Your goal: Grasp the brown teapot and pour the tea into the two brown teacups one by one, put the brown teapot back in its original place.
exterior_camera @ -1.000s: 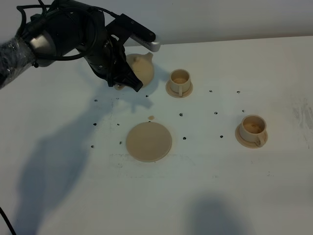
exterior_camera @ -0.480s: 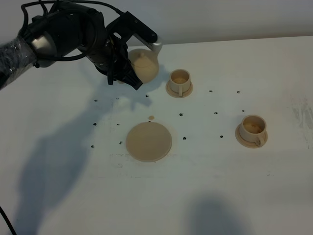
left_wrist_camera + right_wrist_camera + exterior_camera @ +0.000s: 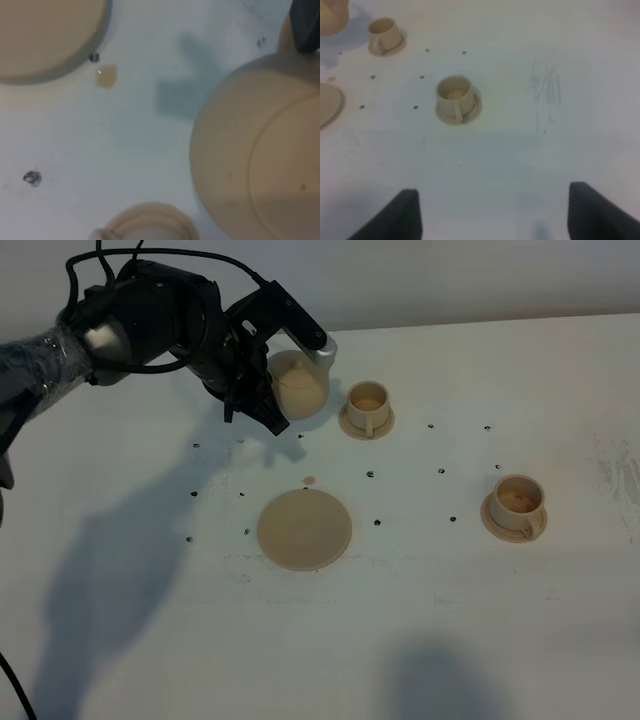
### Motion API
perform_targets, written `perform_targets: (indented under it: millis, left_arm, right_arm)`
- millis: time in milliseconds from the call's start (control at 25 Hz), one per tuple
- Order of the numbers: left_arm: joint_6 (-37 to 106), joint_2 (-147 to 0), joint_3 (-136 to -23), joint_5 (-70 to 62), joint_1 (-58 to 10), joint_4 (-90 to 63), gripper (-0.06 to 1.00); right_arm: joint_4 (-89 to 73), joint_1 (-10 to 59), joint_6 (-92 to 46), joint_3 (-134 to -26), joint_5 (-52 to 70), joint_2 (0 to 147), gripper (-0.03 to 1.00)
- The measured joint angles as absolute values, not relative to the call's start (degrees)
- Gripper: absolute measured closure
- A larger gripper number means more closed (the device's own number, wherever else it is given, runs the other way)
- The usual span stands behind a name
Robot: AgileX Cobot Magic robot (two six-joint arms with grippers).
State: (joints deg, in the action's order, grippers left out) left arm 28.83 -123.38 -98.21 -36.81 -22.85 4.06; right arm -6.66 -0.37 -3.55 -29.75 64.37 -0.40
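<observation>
**The left gripper is holding the teapot up next to a cup**

The black fingers of the left gripper (image 3: pixel 288 380) are squeezing the thin handle of the round, pale-tan clay teapot (image 3: pixel 303 390) from two sides. The teapot is hanging in the air over the white table (image 3: pixel 450 640), and its dark shadow is lying on the table under it. It is sitting just beside the nearer small tan cup with a side handle (image 3: pixel 367 403), on that cup's left in the high view. That cup is standing on its own little saucer.

The fingers of the right gripper (image 3: pixel 497 215) are spread wide apart and are holding nothing. They are hanging high over the bare table, well apart from the other small tan cup on its saucer (image 3: pixel 455 95).

The big flat round tan disc (image 3: pixel 304 530) is lying by itself in the middle of the table. A tiny tan spot (image 3: pixel 309 480) is sitting just beside its far edge. Small black dots (image 3: pixel 441 471) are scattered around the cups and the disc.
</observation>
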Motion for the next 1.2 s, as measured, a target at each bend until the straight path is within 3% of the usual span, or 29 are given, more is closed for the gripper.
perform_targets:
  millis: [1200]
  left_arm:
    - [47.3,-125.2,-99.8,-33.5,-22.8,4.9,0.86]
  right_arm:
    - [-6.7,-0.4,-3.6,-29.8,64.4,-0.4,0.37]
